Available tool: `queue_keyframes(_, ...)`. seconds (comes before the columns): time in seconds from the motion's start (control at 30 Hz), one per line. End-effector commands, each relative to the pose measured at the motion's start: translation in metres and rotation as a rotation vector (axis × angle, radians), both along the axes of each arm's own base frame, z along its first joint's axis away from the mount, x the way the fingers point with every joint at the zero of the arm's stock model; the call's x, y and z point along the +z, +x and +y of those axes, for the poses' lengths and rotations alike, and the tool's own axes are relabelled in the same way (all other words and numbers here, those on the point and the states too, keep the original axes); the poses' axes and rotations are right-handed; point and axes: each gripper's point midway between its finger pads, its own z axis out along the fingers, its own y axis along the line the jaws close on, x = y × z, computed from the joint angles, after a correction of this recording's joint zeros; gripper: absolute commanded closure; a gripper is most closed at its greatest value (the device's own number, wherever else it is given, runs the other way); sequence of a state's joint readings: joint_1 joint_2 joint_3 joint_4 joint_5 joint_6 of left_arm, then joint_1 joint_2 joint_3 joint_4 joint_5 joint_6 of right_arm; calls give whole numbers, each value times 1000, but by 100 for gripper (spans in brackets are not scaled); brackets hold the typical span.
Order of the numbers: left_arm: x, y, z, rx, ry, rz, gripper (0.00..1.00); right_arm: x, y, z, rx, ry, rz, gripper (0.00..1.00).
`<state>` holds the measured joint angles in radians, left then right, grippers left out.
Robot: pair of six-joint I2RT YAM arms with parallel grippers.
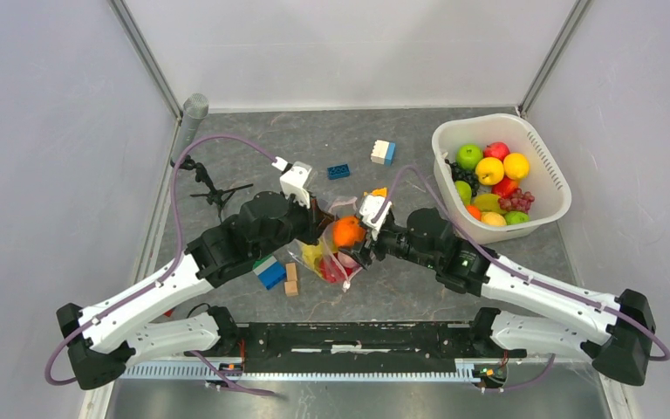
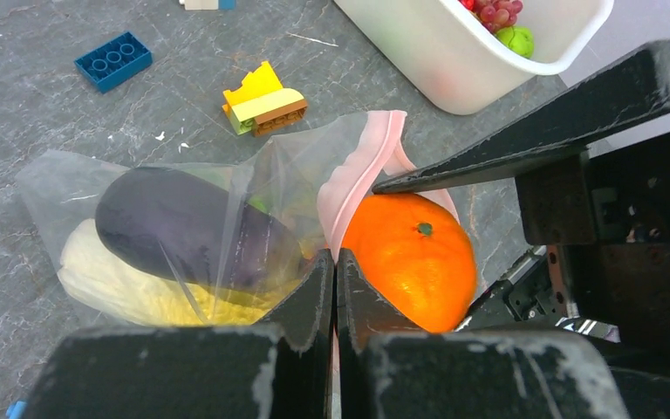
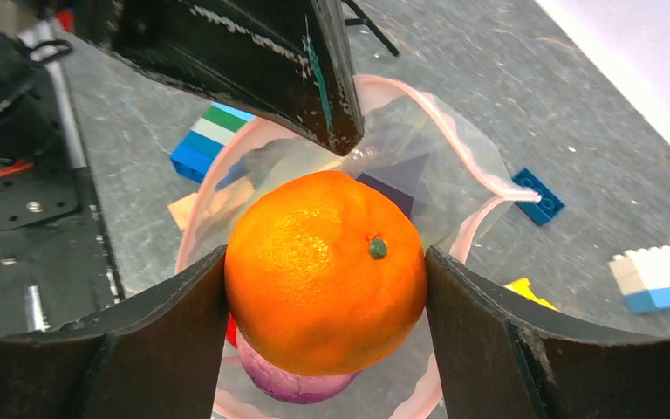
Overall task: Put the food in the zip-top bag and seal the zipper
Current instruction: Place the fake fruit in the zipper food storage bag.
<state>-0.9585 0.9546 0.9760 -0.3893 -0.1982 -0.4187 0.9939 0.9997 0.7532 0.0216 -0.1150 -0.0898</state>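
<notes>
Right gripper (image 3: 324, 292) clamps the glossy orange toy fruit (image 3: 314, 244) over the open mouth of the clear crinkly zip-top bag (image 2: 301, 170). Left gripper (image 2: 336, 266) is pinched closed on the bag's pale-pink zipper strip (image 2: 349, 185) (purple eggplant (image 2: 174, 223) inside the bag). The bag is held up over a grey marbled tabletop (image 1: 314, 148), pale walls around.

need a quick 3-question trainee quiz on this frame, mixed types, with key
1. What does the right gripper hold?
2. True or false: the left gripper is open, clear of the zip-top bag.
3. Where does the purple eggplant lie? A in the white basket; B inside the zip-top bag; C in the right gripper.
Key: 1 the orange, at the bag's open mouth. 2 false: it is shut on the pink zipper. 3 B.
</notes>
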Motion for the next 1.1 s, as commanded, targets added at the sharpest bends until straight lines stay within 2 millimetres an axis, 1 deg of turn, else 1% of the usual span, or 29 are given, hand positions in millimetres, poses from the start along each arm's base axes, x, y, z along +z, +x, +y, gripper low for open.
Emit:
queue_keyframes(0.0,42,-1,-3,-21,-96,-60,97,26,27,-5,-176,-6,-153,49)
queue_keyframes(0.07,44,-3,-6,-39,-102,-56,97,24,26,0,-205,-18,-188,47)
queue_keyframes(0.13,48,-5,-7,-49,-110,-57,97,17,28,1,-251,-67,-230,45)
queue_keyframes(0.2,52,-7,-8,-58,-122,-59,97,16,29,3,-281,-73,-260,44)
queue_keyframes(0.23,54,-8,-7,-60,-127,-63,97,18,27,6,-269,-46,-268,43)
queue_keyframes(0.4,63,-10,-4,-57,-146,-77,97,6,13,24,-158,-6,-264,37)
queue_keyframes(0.5,65,-11,-1,-54,-150,-81,97,7,-6,37,-34,42,-250,30)
queue_keyframes(0.6,66,-10,1,-48,-153,-85,97,8,-33,52,144,59,-234,28)
queue_keyframes(0.63,67,-10,1,-46,-154,-86,97,9,-35,53,155,64,-233,25)
queue_keyframes(0.67,67,-10,1,-48,-155,-86,97,9,-32,51,135,64,-230,19)
queue_keyframes(0.7,67,-11,0,-51,-155,-86,97,7,-24,47,85,56,-227,13)
queue_keyframes(0.73,68,-11,0,-53,-159,-86,97,5,-17,43,36,41,-227,10)
queue_keyframes(0.8,67,-12,1,-51,-160,-85,97,7,-13,37,6,31,-229,5)
queue_keyframes(0.83,66,-12,1,-51,-158,-85,97,13,-13,34,-4,51,-233,3)
queue_keyframes(0.87,66,-11,2,-45,-156,-86,97,18,-14,32,-5,71,-236,2)
queue_keyframes(1.0,63,-8,8,-16,-148,-92,97,50,-27,20,20,185,-257,2)
queue_keyframes(1.03,62,-8,9,-11,-146,-93,97,55,-31,17,31,204,-258,5)
queue_keyframes(1.07,61,-8,9,-10,-142,-93,97,60,-34,14,37,220,-259,12)
